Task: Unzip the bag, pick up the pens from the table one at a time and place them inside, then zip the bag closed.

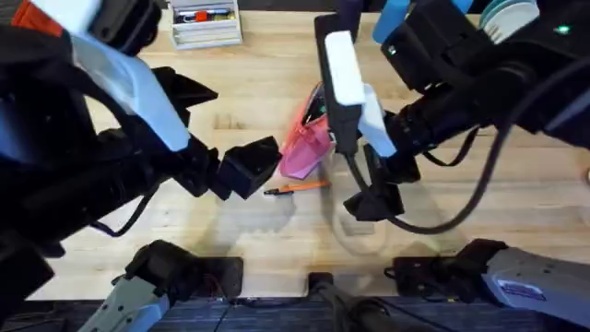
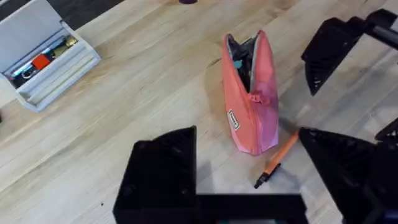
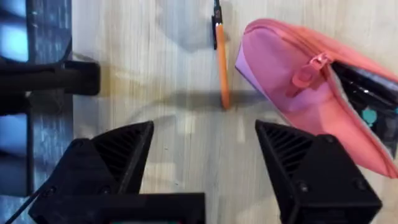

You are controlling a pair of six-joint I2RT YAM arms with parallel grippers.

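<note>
Salmon-pink fabric: the bag [image 1: 307, 148] lay near the middle of the table [image 1: 258, 83], standing on its long edge, its far end gaping and dark items visible inside. In the left wrist view the bag [image 2: 252, 99] showed the zipper parted over the far half, the pull [image 2: 258, 96] hanging about midway along the top, and a small white label on its side. In the right wrist view the bag [image 3: 323, 93] showed the same pink pull [image 3: 306, 73] and a dark lining at the open mouth.

Orange plastic, black tip: the pen [image 1: 297, 187] lay flat on the wood at about 6 o'clock of the bag, just beside its closed end; whether the two touched could not be told. It also showed in the left wrist view [image 2: 277, 160] and the right wrist view [image 3: 221, 62].

Black, two-fingered: the left gripper [image 1: 247, 168] sat at roughly 9 o'clock of the bag, fingers wide apart [image 2: 249, 180], empty. The right gripper [image 1: 376, 198] stood at about 4 o'clock of the bag, fingers likewise spread wide [image 3: 205, 162], holding nothing, above bare wood near the pen.

Pale grey tray [image 1: 206, 23], at 11 o'clock on the table, held small red and dark items; it also showed in the left wrist view [image 2: 46, 56].
</note>
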